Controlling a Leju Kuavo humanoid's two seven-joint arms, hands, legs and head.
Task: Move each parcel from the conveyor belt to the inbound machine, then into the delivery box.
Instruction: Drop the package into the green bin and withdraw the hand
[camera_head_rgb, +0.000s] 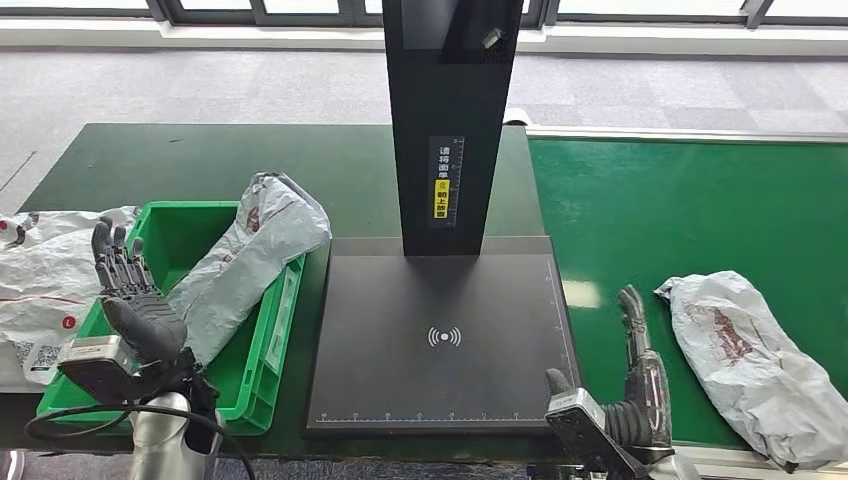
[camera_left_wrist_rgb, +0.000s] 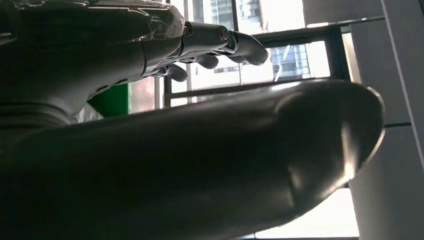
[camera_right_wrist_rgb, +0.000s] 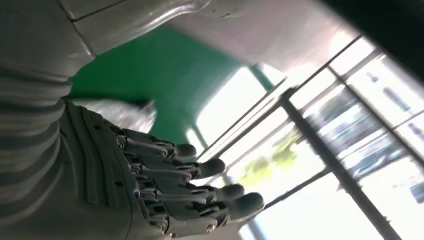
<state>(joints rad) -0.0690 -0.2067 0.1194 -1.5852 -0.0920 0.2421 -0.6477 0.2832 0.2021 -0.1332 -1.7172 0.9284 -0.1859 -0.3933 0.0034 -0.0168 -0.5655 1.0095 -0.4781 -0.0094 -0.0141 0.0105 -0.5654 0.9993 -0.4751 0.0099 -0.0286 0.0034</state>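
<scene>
1. The green conveyor belt (camera_head_rgb: 690, 200) is filling the right half of the frame, with the next parcel (camera_head_rgb: 755, 350) lying on it at lower right, touching nothing.
2. The black inbound machine (camera_head_rgb: 440, 340) is sitting at centre, its plate bare beneath the tall post.
3. The green delivery box (camera_head_rgb: 262, 385) at lower left is holding one bagged parcel (camera_head_rgb: 245, 265), which is draping over its rim.
4. The belt parcel is looking like a soft, crinkled plastic mailer: probably light, floppy and slippery. I would be taking it around the bulging middle, not a loose corner.
5. The right hand (camera_head_rgb: 640, 385) is hovering just beside that parcel, fingers straight and holding nothing.
6. The left hand (camera_head_rgb: 135, 300) is hanging above the box, fingers spread, likewise holding nothing.
</scene>
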